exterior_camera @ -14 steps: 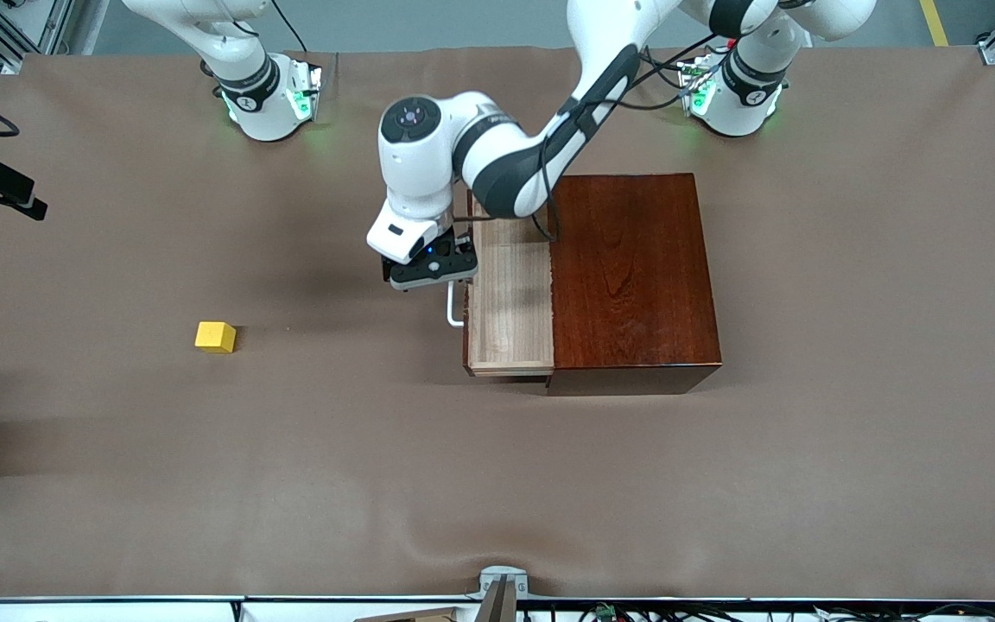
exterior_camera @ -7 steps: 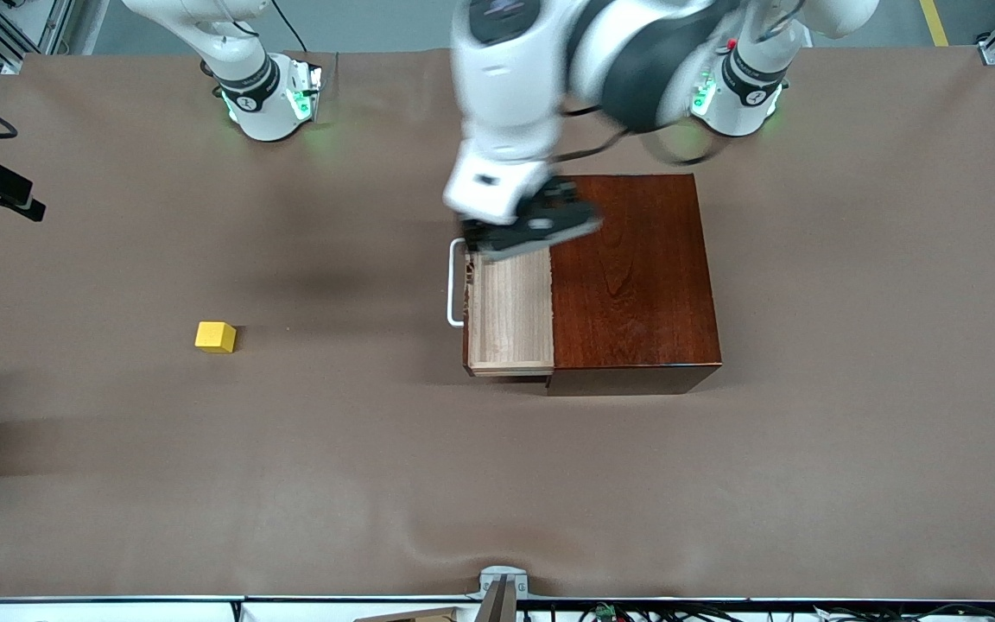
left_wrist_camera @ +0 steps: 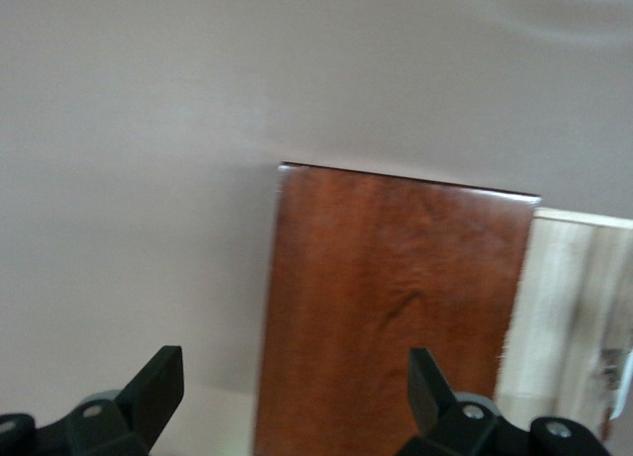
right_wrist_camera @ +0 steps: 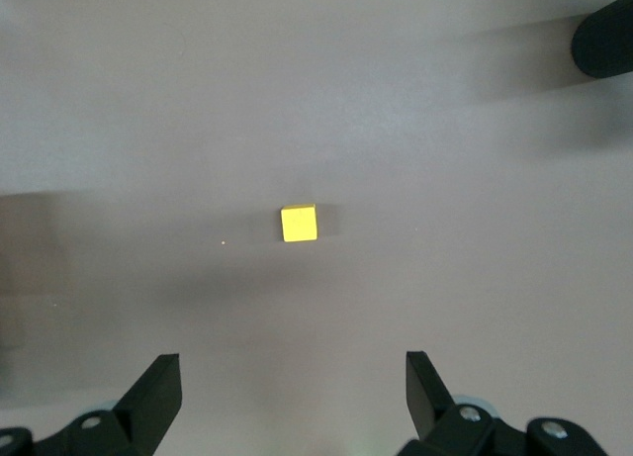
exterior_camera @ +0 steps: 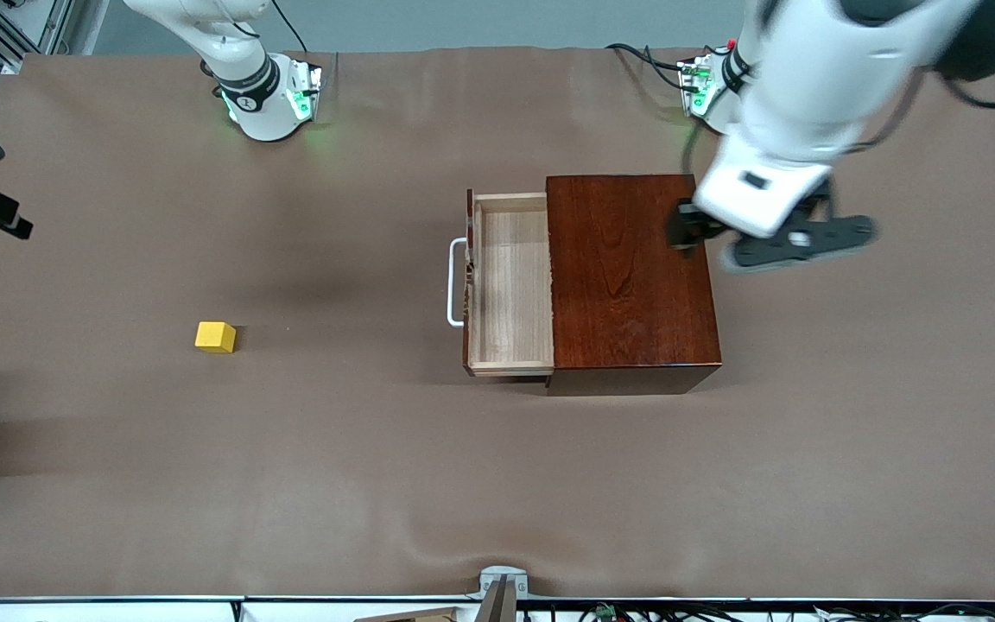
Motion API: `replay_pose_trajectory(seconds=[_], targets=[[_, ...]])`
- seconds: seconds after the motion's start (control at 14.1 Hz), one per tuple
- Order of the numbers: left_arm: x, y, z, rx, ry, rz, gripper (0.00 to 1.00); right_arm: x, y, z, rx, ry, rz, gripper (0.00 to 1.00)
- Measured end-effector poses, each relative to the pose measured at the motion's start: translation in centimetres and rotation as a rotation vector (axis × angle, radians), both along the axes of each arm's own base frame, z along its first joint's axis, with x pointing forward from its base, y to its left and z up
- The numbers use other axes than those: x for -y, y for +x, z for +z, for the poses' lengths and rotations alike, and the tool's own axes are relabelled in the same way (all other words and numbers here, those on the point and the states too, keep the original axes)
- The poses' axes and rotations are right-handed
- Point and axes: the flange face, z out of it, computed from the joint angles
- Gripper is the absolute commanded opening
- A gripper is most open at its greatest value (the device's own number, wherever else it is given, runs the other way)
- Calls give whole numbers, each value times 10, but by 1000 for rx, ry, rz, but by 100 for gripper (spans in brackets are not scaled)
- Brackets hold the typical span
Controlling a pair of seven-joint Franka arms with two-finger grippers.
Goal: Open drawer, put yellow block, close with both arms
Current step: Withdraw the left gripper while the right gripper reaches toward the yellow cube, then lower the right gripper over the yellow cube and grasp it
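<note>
Looking at the front view, I see the drawer (exterior_camera: 510, 285) pulled out of the dark reddish-brown wooden box (exterior_camera: 631, 276), toward the right arm's end of the bench (exterior_camera: 497, 484). The pale wood tray is open to the top and nothing lies in it. Its white handle (exterior_camera: 454, 282) stands free, with no gripper on it.

The yellow block (exterior_camera: 215, 336) sits alone on the bench, well apart from the drawer, toward the right arm's end and a little nearer to the front camera than the handle. In the right wrist view the yellow block (right_wrist_camera: 299, 223) lies flat on the brown cover, with nothing touching it.

The left gripper (exterior_camera: 795, 244) is up in the air over the edge of the wooden box on the side of the left arm's end, partly over the bench just beside it. In the left wrist view its fingers (left_wrist_camera: 158, 387) are spread wide and hold nothing; under them I see the wooden box top (left_wrist_camera: 391, 308) and a strip of the pale tray.

The right gripper (right_wrist_camera: 292, 392) is over the bench, looking down at the yellow block. Its fingers (right_wrist_camera: 156, 389) are also spread apart and empty. In the front view I see the right arm's base (exterior_camera: 266, 99) with its green light.
</note>
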Motion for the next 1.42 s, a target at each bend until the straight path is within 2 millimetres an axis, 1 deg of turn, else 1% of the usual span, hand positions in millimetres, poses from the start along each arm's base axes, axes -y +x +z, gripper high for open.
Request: replay_pose_trajectory(seconds=[0.21,0.43,0.57,0.64,0.71,0.85,1.07,1.28,1.42], targets=[[-67,-1,8,-27,-6,-33,100,2,17,-34,-51,-21,4,100],[-132,-1,14,-40,-16,-50,100,2,31,-76,-126,-15,8,100],[-165,0,17,-42,-20,-61,100,0,40,-103,-169,-11,13,100],[-176,0,19,-42,-22,-63,100,-1,44,-114,-185,-9,15,100],[-185,0,20,-42,-23,-61,100,-2,48,-124,-198,-8,17,100],[-193,-1,20,-44,-24,-59,100,-2,53,-143,-218,-6,20,100],[-195,-4,18,-50,-25,-57,100,-2,59,-170,-223,-3,20,100],[-199,-8,19,-52,-28,-52,100,-5,59,-204,-227,-2,24,100],[-201,-14,17,-61,-34,-55,100,-7,59,-226,-245,-1,28,100]])
